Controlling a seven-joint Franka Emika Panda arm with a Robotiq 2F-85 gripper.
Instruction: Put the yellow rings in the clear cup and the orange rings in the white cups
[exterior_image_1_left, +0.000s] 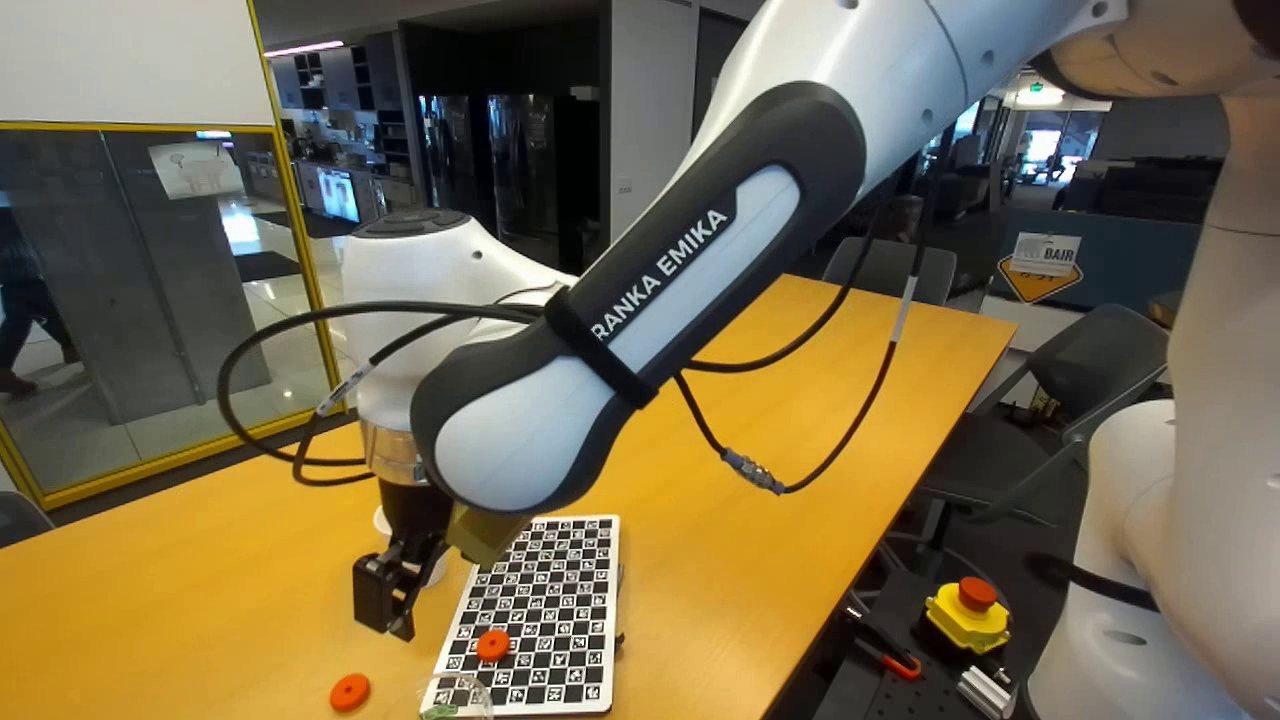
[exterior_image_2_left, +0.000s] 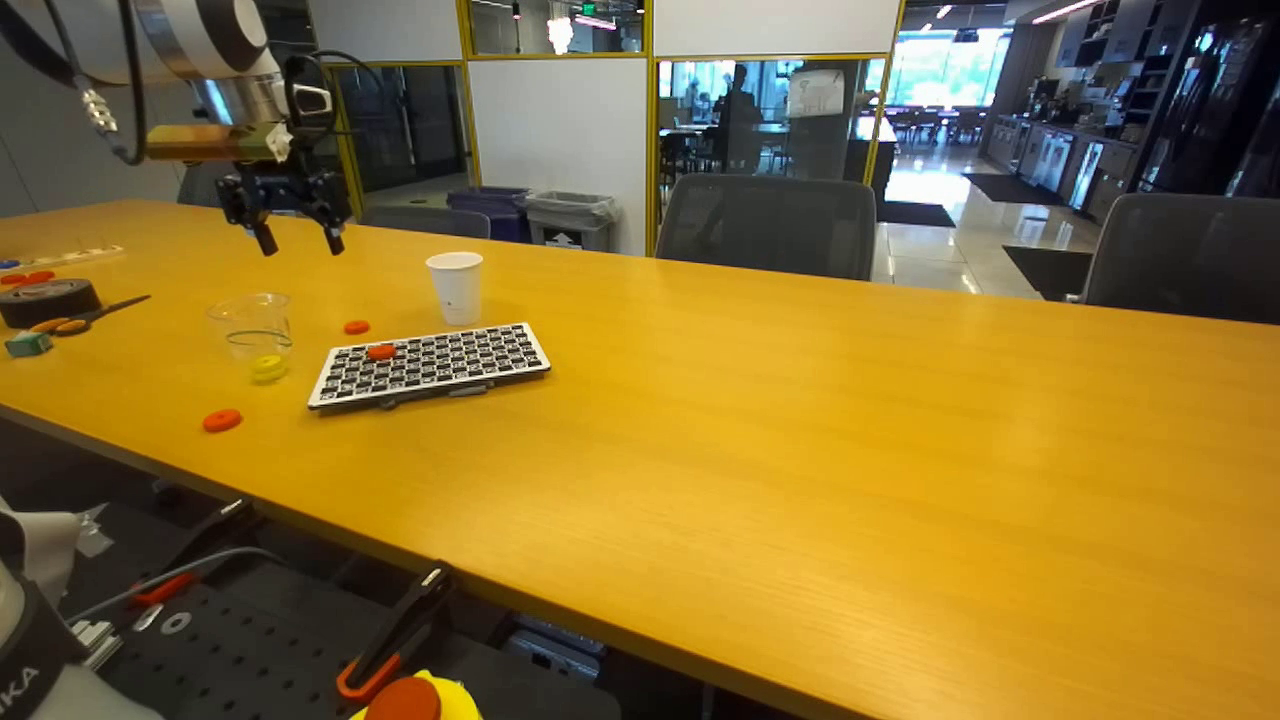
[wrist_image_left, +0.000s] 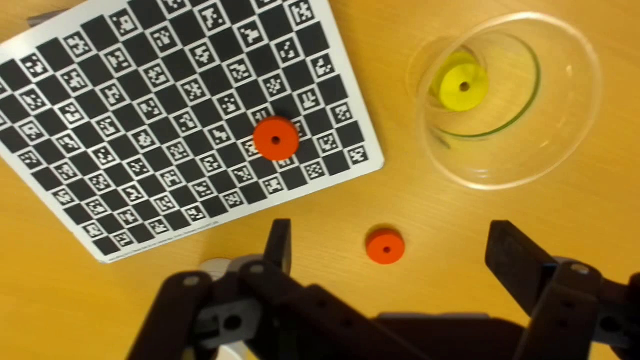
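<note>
Jaws, parted and empty, hung over the surface (wrist_image_left: 440, 215), framing an orange ring (wrist_image_left: 382, 242) below, best kept centred during descent.

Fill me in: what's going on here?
The robot arm holds nothing: its gripper hangs above the table, jaws open. In the wrist view, one orange ring on the table shows between them. A second orange ring lies on the checkered board, a third orange ring near the table's edge. At least one yellow ring is inside the clear cup. The white cup stands upright; I can't see inside.
</note>
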